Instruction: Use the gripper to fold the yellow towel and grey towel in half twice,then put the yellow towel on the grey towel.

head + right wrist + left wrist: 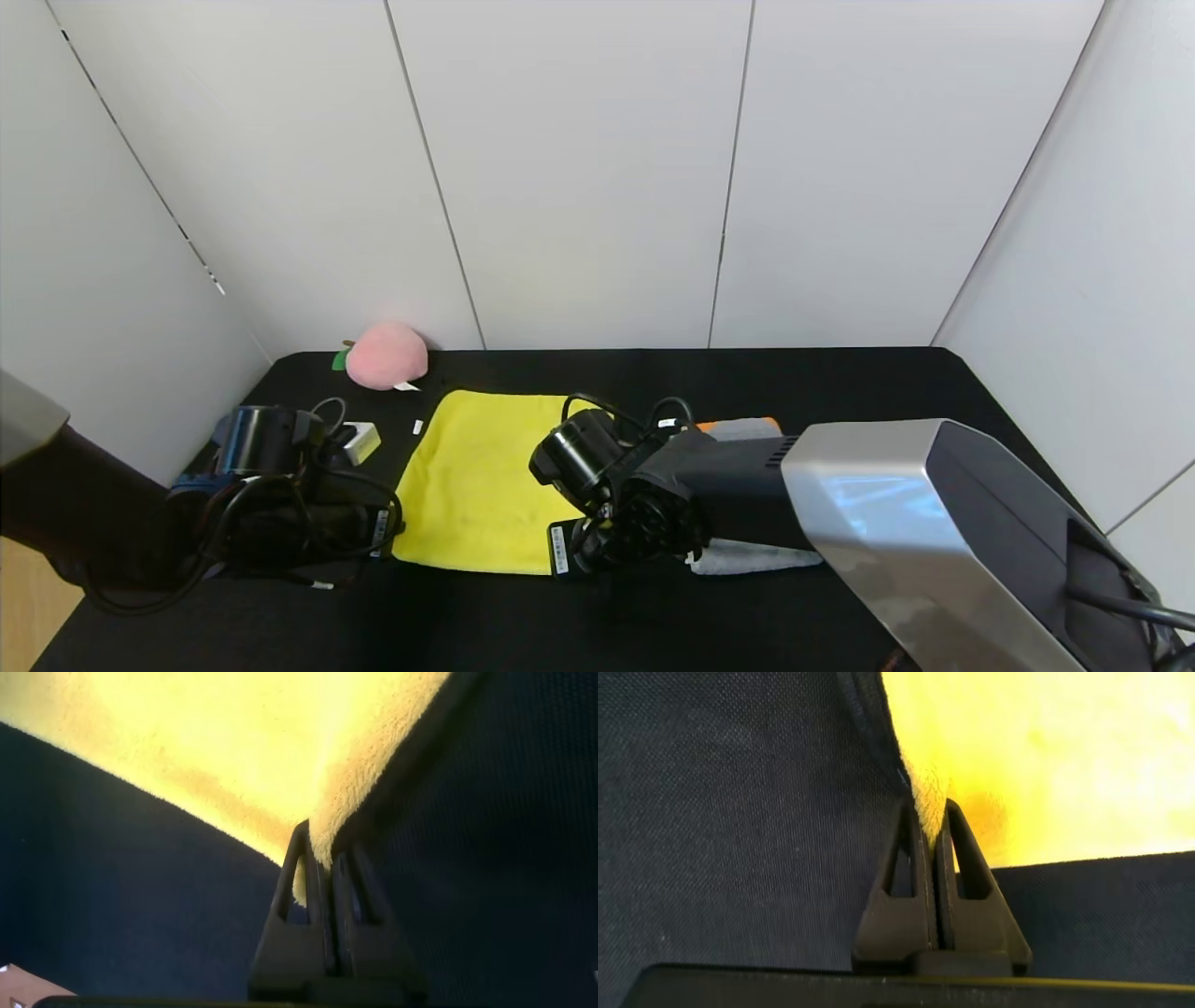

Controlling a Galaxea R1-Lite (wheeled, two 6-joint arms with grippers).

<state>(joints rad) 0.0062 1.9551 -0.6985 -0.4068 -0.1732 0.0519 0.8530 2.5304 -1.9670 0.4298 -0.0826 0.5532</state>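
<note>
Black-clothed table (pixel 840 392) — yellow towel (pixel 476 485), grey towel (pixel 747 557), pink plush peach (pixel 386 356) lying on it.

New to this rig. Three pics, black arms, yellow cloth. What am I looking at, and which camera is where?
It is a two-armed robot at a black table. The wide picture comes from its head; the two close-ups come from cameras on its wrists. The left gripper and right gripper are each shut on a near corner of the yellow towel, which lies flat. The grey towel lies mostly hidden under the right arm. A pink plush peach sits at the back.
</note>
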